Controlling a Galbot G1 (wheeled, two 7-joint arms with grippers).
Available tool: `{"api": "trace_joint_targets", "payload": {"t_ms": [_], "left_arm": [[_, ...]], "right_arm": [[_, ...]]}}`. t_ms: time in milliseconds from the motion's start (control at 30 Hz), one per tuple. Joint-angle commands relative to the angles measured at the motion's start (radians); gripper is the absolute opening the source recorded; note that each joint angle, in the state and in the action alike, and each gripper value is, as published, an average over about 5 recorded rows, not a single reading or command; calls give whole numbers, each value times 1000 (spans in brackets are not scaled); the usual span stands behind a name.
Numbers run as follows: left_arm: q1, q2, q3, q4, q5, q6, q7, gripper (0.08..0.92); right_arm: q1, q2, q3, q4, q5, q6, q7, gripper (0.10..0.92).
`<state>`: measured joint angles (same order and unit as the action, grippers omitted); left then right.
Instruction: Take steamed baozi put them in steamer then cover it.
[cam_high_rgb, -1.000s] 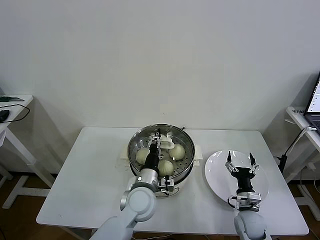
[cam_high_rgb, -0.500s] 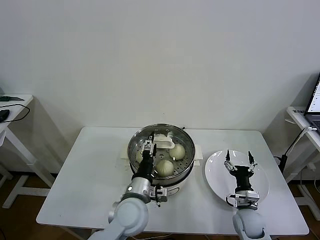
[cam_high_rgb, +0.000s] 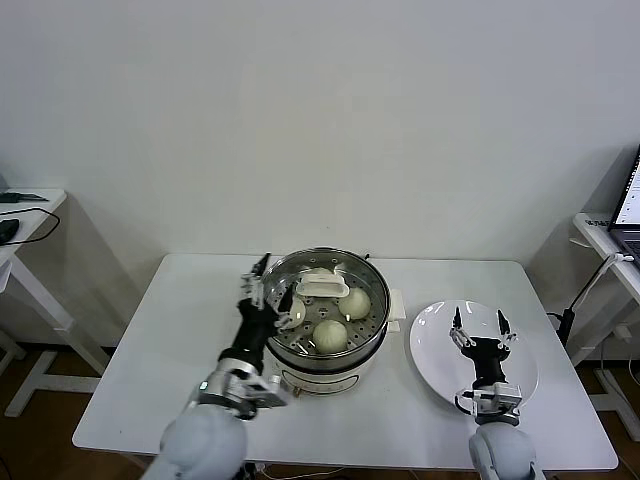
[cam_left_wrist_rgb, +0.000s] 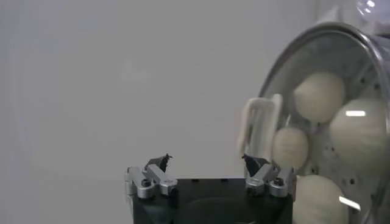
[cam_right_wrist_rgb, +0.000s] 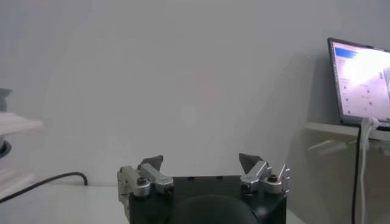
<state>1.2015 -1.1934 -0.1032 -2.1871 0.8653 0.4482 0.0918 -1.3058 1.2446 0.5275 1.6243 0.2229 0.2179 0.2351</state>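
In the middle of the head view the round shiny stainless-steel steamer on its cream-white base sits on the white table, with the round clear glass lid and its cream handle resting on top. Through the glass the cream-white domed baozi lie on the perforated tray; three are plain to see from the head, a fourth is partly hidden behind the lid's handle. The left wrist view shows four of these buns under the glass beside the cream handle.

A second ago the left gripper stood over the centre of the pot at the lid handle, its jaws partly closed. Since then it has let go, spread its jaws wide and drawn back toward the left of the frame, so that it now sits at the steamer's left rim, holding nothing. The lid has stayed in place on the pot.

The right gripper hovers over the flat white plate at the lower right, jaws spread and empty, much as it was before. At the right edge a laptop screen glows on a side desk.
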Motion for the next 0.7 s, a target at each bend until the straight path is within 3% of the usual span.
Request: {"api": "trace_joint_targets", "payload": {"t_ms": [33,367,700], "left_arm": [[177,-57,-483,129,-820,-426,-164,823],[224,-73,-550,292,-938,-596,-29,823],[245,-78,-535,333,-922,-626,-3,823]], "right_arm": [[-64,-15,9,56,81,-27,-16,823],[-140,12,16,53,62,27,2,823],[-166,45,15,71,33,52,-9,823]]}}
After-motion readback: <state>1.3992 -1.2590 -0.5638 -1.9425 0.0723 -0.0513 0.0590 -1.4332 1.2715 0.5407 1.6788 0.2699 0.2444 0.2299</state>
